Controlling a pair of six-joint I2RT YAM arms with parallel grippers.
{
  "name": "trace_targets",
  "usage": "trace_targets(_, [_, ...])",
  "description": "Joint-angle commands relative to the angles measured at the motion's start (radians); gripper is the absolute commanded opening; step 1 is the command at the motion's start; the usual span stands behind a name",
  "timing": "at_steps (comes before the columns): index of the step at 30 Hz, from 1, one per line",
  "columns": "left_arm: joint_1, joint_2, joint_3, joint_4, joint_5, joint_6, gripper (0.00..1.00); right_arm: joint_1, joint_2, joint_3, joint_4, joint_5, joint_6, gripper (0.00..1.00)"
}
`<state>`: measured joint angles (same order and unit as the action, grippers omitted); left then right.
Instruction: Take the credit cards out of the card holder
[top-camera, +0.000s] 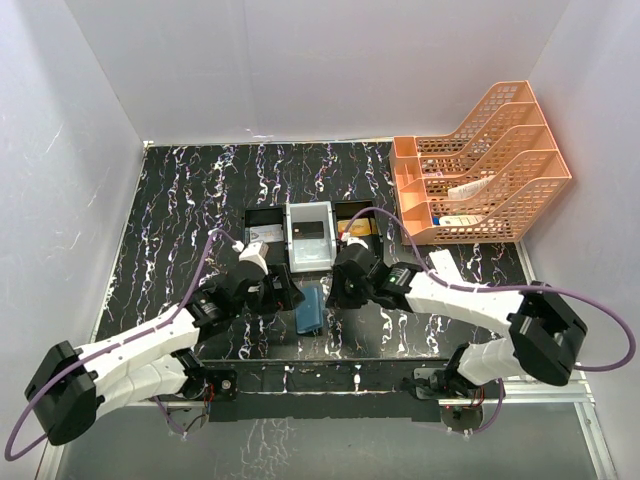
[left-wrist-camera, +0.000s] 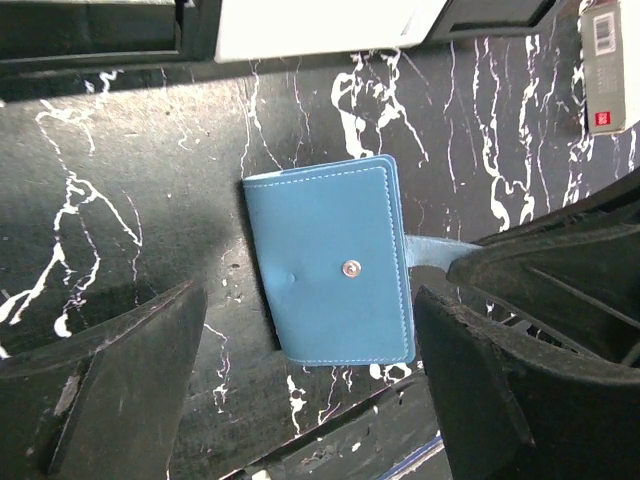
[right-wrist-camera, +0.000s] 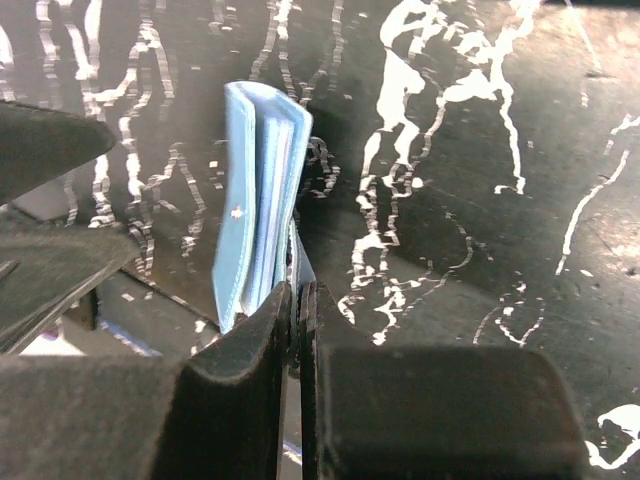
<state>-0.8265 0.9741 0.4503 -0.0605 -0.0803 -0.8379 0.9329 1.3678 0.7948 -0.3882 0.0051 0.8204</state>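
Observation:
The blue card holder is held folded shut above the black marbled table, between my two grippers. In the left wrist view the card holder shows its cover and metal snap, and its tab stretches out to the right. My left gripper hangs over it, open, with one finger on either side of it and neither touching. My right gripper is shut on that thin tab, at the edge of the card holder. Only pale inner layers show between the covers; the credit cards are hidden.
A black-and-white three-compartment tray stands just behind the holder, with flat items in its compartments. An orange mesh file rack fills the back right corner. A white box with a red mark lies on the table to the right.

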Motion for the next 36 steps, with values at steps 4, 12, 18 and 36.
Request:
trace_targets(4, [0.005, -0.115, 0.054, -0.109, -0.116, 0.026, 0.84, -0.005, -0.098, 0.060, 0.154, -0.149, -0.064, 0.00])
trace_targets(12, [0.005, -0.129, 0.056, -0.124, -0.132, 0.019, 0.84, -0.003, -0.016, 0.066, 0.201, -0.201, -0.070, 0.00])
trace_targets(18, [0.005, -0.135, 0.038, -0.117, -0.121, 0.019, 0.82, -0.004, -0.008, 0.059, 0.248, -0.289, -0.117, 0.00])
trace_targets(36, [0.006, -0.040, -0.007, 0.053, 0.022, 0.033, 0.76, -0.211, -0.192, -0.276, 0.187, -0.220, -0.114, 0.00])
